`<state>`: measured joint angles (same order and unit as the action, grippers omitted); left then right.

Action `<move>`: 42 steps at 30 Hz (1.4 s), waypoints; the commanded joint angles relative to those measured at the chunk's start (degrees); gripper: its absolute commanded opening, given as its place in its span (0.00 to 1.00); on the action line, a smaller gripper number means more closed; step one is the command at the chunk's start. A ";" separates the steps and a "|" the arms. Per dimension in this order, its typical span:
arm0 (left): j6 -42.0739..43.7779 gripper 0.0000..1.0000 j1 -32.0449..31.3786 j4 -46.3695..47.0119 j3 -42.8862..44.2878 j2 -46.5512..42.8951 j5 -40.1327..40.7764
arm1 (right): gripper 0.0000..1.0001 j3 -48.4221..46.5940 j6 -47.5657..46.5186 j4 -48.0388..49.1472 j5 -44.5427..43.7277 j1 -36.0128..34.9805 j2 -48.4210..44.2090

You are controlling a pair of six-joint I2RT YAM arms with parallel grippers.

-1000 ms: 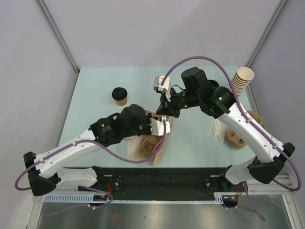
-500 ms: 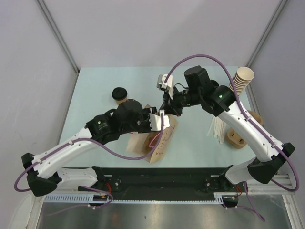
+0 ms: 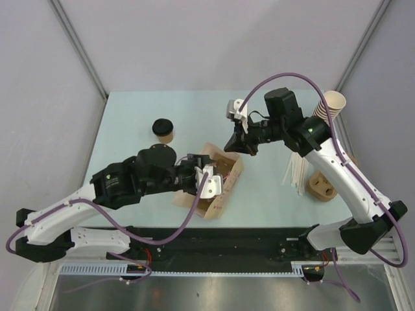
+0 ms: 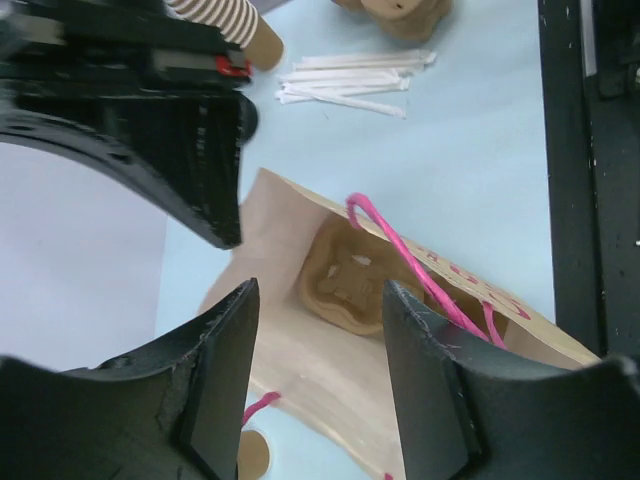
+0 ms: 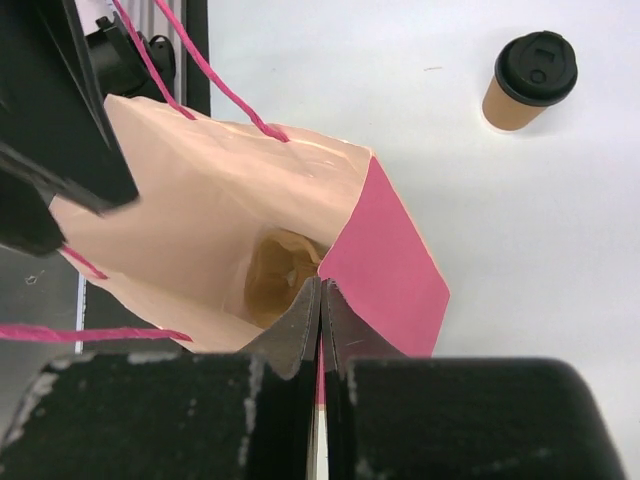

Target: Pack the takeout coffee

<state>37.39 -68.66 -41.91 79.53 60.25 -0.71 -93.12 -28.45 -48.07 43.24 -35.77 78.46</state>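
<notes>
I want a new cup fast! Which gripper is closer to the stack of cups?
Right. The right gripper, pinching the paper bag by its rim, is mid-table, left of the stack of cups. The left gripper hangs open over the bag, farther away.

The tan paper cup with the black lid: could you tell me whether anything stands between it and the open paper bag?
Bare table lies between the black-lidded tan paper cup and the brown paper bag. However, the open left gripper hangs at the bag's mouth, and the right gripper pinches its far rim.
</notes>
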 commanded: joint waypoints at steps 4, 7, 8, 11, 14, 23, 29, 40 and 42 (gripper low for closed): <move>-5.39 0.62 -0.42 -1.94 8.79 -0.74 -0.17 | 0.00 0.66 -1.09 1.31 5.36 3.59 -0.15; -7.85 0.64 -0.24 -1.86 9.33 -1.53 2.28 | 0.00 1.63 -2.05 1.06 4.75 6.31 1.52; -8.29 0.65 -0.24 -1.51 9.24 -2.49 2.81 | 0.00 1.71 -3.79 0.62 4.31 6.85 2.13; -11.10 0.70 1.94 -1.85 9.77 -3.38 4.23 | 0.00 1.89 -5.39 -0.62 2.73 8.25 3.81; -14.70 0.74 9.05 -3.08 10.65 -3.38 1.25 | 0.15 1.89 -5.66 -0.09 0.62 8.52 5.39; -25.08 0.80 33.41 -4.67 9.16 -4.61 -14.84 | 0.63 -2.59 -3.63 -4.13 -6.58 8.79 9.26; -28.16 0.80 42.63 0.85 -1.64 -8.38 -21.69 | 0.41 -4.25 -7.48 -7.37 -8.53 8.88 12.06; -26.22 0.77 53.11 11.76 -16.85 -9.36 -31.72 | 0.00 -11.47 -17.16 -12.39 -6.42 0.79 7.51; -26.05 0.76 53.11 11.77 -17.47 -8.31 -33.82 | 0.00 -11.64 -19.00 -13.36 -5.45 0.00 7.33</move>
<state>10.61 -15.94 -35.03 63.16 51.66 -28.21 -102.06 -41.95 -58.48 35.53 -33.80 88.95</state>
